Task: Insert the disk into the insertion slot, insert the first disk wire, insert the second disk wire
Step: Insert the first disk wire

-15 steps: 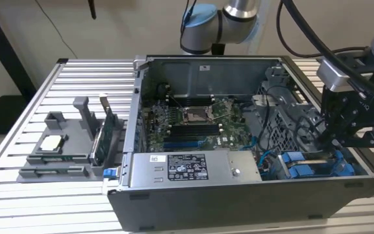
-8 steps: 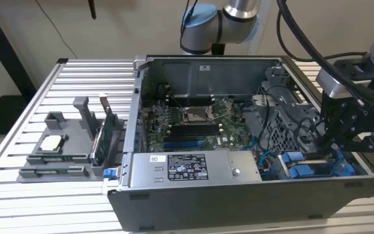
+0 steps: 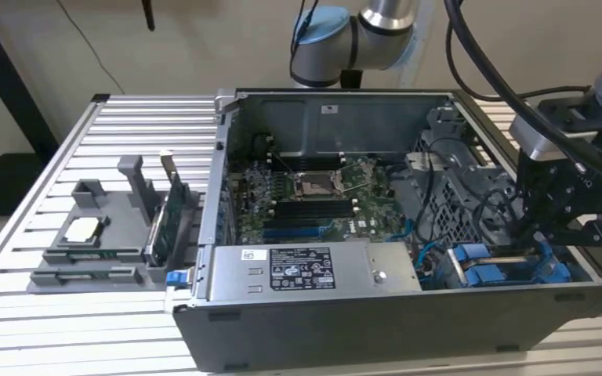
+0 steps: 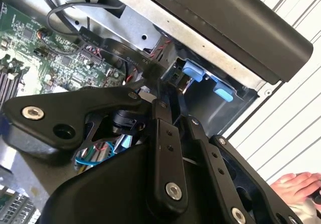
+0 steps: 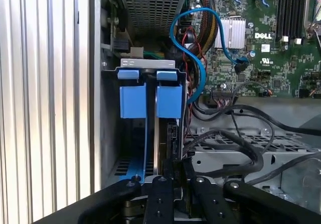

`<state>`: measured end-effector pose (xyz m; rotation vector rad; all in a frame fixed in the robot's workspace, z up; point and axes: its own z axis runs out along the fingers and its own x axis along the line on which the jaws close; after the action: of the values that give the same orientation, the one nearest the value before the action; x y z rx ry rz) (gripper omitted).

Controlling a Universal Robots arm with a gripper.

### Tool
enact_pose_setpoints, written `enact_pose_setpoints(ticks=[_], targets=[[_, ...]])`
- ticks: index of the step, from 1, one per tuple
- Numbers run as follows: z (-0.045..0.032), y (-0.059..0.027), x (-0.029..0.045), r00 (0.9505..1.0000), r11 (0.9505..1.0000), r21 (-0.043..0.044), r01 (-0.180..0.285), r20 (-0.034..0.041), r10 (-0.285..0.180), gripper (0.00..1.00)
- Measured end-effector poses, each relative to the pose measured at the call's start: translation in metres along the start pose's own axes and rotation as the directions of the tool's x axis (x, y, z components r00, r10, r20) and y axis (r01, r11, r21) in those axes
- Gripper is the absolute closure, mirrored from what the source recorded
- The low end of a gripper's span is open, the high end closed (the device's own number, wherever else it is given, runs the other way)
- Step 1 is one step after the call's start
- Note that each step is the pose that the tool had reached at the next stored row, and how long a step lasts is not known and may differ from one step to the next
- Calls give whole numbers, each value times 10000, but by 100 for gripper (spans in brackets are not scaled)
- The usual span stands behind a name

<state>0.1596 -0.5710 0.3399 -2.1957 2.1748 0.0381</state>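
Blue-framed disk (image 5: 168, 101) sits edge-on inside the grey insertion slot (image 5: 108, 133) at the case (image 3: 385, 329) corner. Gripper (image 5: 174, 168) right at its exposed edge, fingers (image 5: 161, 186) drawn narrow; pinching anything, cannot tell. Blue data cable (image 5: 193, 58) loops beside, toward green motherboard (image 5: 261, 48). Person's hand (image 4: 296, 186) lies on slatted table (image 4: 296, 108) outside.

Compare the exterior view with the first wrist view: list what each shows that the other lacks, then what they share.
Exterior view: the grey parts holder at the exterior view's left, and the arm's blue-capped joint. First wrist view: the silver box's perforated end. Shared: the blue carriers in the insertion slot, the green motherboard, the slatted table, the gripper.
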Motion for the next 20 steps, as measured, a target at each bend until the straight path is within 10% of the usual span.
enact_pose_setpoints(ticks=[9,20], targets=[[74,-15,4,10000,10000,-1,-77,13,77,80],[-389,-24,-31,10000,10000,-14,-78,4,78,74]])
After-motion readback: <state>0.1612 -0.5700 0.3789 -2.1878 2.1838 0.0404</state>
